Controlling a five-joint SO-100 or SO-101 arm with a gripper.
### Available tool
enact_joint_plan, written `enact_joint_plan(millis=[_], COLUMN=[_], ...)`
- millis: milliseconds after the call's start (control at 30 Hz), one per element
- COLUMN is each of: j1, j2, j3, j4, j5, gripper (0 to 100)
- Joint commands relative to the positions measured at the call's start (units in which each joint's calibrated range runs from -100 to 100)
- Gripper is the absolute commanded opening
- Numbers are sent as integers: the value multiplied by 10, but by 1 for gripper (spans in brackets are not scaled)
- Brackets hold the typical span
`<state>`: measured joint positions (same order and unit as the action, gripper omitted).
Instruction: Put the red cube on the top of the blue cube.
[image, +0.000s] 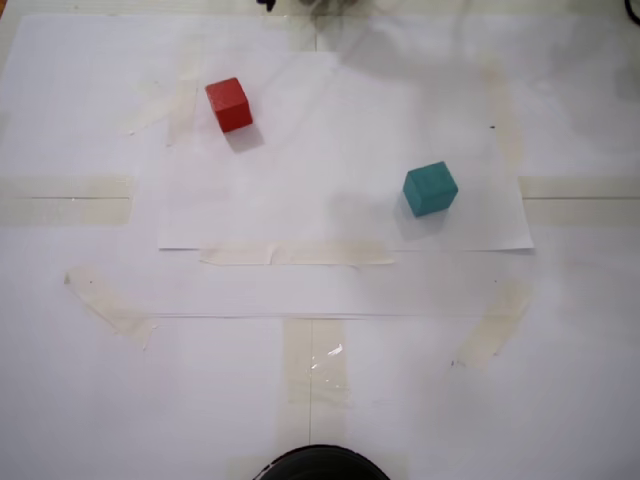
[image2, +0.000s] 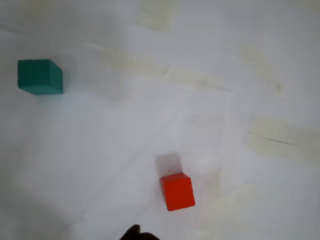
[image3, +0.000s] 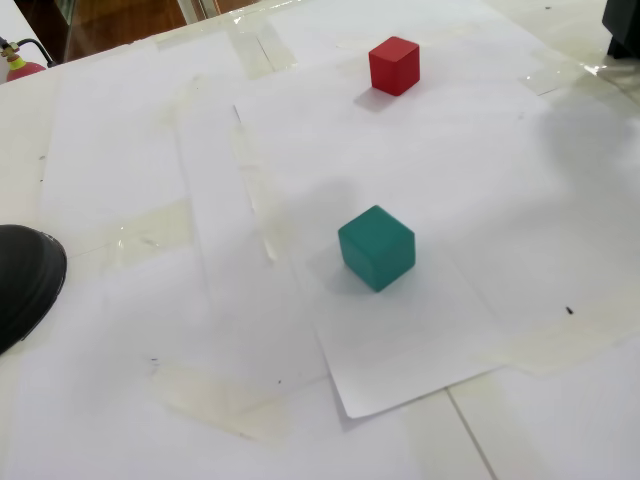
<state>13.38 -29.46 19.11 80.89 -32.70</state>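
Observation:
The red cube (image: 229, 104) sits alone on the white paper at the upper left in a fixed view; it also shows in another fixed view (image3: 394, 65) and in the wrist view (image2: 177, 191). The blue cube (image: 430, 188) is teal and sits apart from it at the right; it also shows in another fixed view (image3: 376, 247) and in the wrist view (image2: 40, 76). Only a dark tip of the gripper (image2: 136, 233) shows at the bottom edge of the wrist view, above the table and just short of the red cube. Its jaws are hidden.
White paper sheets (image: 340, 280) held down by strips of tape (image: 295, 253) cover the table. A black rounded object (image: 320, 464) sits at the bottom edge, also seen at the left of another fixed view (image3: 25, 280). A blurred dark arm part (image: 325, 8) is at the top edge.

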Motion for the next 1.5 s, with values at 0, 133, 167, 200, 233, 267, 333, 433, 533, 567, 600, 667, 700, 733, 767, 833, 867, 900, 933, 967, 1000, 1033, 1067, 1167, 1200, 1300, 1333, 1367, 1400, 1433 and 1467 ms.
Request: enact_joint_plan(millis=[0,133,167,200,233,267,333,433,533,567,600,667,700,733,767,833,867,900,933,967,1000,1033,1067,1167,1200,1300,1333,1367,1400,1433,1467], j1=[21,33,37,42,46,50,56,64,69,70,70,68,68,65,63,57,55,52,50,48,46,43,41,32,30,27,27,27,27,27,27], j2=[26,63,76,89,104,118,142,164,176,180,182,186,186,186,185,184,184,185,185,185,186,186,186,184,184,186,188,189,190,190,192], j3=[-61,-82,-93,-103,-112,-120,-135,-141,-134,-132,-127,-120,-115,-111,-104,-92,-84,-77,-68,-59,-49,-39,-29,4,17,49,57,64,70,75,79], j4=[2,18,27,34,39,45,48,48,44,43,43,43,44,42,38,27,22,17,10,6,0,-9,-16,-40,-49,-72,-78,-86,-91,-95,-99], j5=[32,46,49,55,60,64,81,97,103,105,102,98,95,92,90,88,86,84,83,81,80,79,77,72,70,66,65,66,66,65,65], gripper=[0,0,0,0,0,0,0,1,3,4,7,10,13,15,17,20,22,24,25,26,27,28,29,30,30,30,30,30,30,30,30])
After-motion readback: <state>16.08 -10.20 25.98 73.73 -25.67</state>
